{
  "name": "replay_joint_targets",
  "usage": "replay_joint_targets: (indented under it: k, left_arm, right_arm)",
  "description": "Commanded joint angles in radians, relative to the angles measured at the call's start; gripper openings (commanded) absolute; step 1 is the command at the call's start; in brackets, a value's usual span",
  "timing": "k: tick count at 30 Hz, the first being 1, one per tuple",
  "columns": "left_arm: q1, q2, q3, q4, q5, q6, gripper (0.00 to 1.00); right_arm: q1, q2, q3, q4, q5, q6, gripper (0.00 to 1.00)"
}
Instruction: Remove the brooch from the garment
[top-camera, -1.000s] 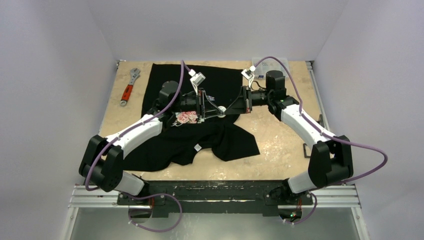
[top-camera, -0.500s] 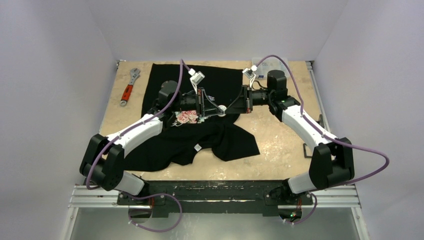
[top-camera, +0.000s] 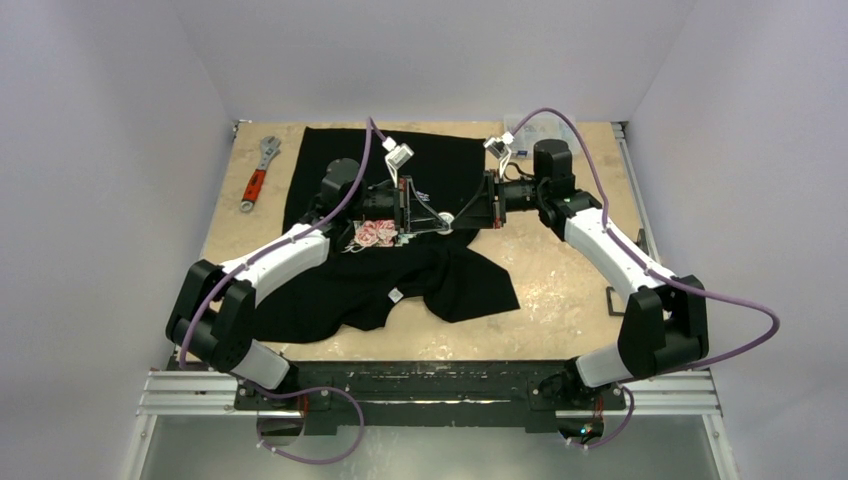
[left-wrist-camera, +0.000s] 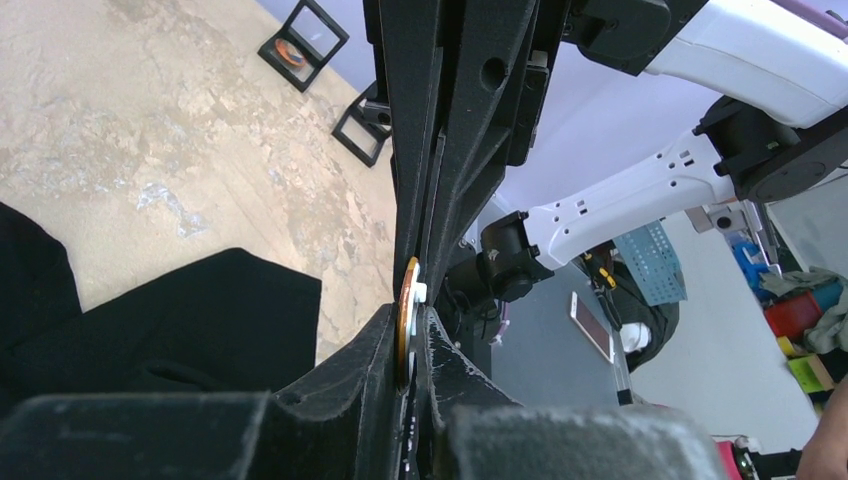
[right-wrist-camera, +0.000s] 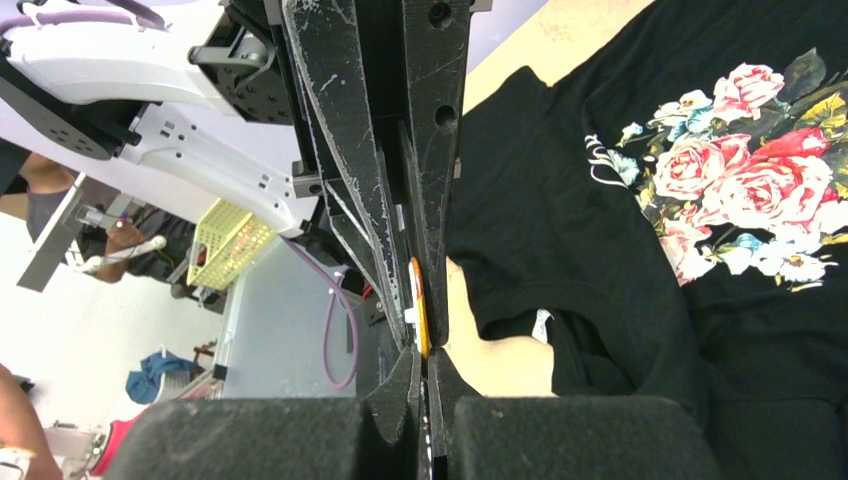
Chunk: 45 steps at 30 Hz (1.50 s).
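The brooch (top-camera: 446, 218) is a thin round disc with an orange-gold edge and a white back. It is held in the air over the black T-shirt (top-camera: 350, 290). My left gripper (top-camera: 437, 222) and right gripper (top-camera: 456, 216) meet tip to tip, and both are shut on the brooch. In the left wrist view the brooch (left-wrist-camera: 404, 310) stands edge-on in my gripper (left-wrist-camera: 411, 335). In the right wrist view the brooch (right-wrist-camera: 419, 305) sits in my gripper (right-wrist-camera: 425, 358). No fabric shows between the jaws. The rose print (right-wrist-camera: 750, 170) and neck label (right-wrist-camera: 541, 325) lie on the shirt below.
A red-handled wrench (top-camera: 256, 178) lies at the back left of the table. A clear box (top-camera: 545, 128) stands at the back right. A small black frame (top-camera: 612, 300) sits by the right edge. Two black stands (left-wrist-camera: 305, 45) show in the left wrist view.
The left arm's elbow has shifted a little to the right. Both grippers have stayed together on the brooch.
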Motion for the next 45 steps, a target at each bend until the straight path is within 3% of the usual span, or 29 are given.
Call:
replay_joint_targets:
  k: [1,10,18,27,32,37,45]
  left_arm:
    - [-0.017,0.035,0.045,-0.032,0.018,0.056,0.07]
    - [-0.032,0.045,0.081,-0.128,0.01,0.121,0.07]
    - [-0.04,0.055,0.112,-0.211,-0.001,0.17,0.07]
    - [-0.048,0.057,0.118,-0.221,-0.005,0.182,0.1]
    - [-0.046,0.038,0.115,-0.211,0.007,0.187,0.26]
    - [-0.027,-0.002,0.118,-0.239,0.032,0.212,0.33]
    - [0.06,-0.091,0.065,-0.305,0.014,0.246,0.62]
  right_arm:
    - [0.017,-0.01,0.092,-0.059,-0.049,-0.092,0.0]
    - [0.031,0.012,0.166,-0.26,-0.059,-0.284,0.0]
    - [0.062,0.033,0.251,-0.515,-0.031,-0.572,0.0]
    - [0.063,0.032,0.257,-0.553,-0.021,-0.613,0.0]
    - [0.062,0.033,0.253,-0.544,-0.017,-0.611,0.0]
    - [0.059,0.037,0.262,-0.587,0.018,-0.66,0.0]
    - [0.038,0.05,0.284,-0.659,0.122,-0.669,0.0]
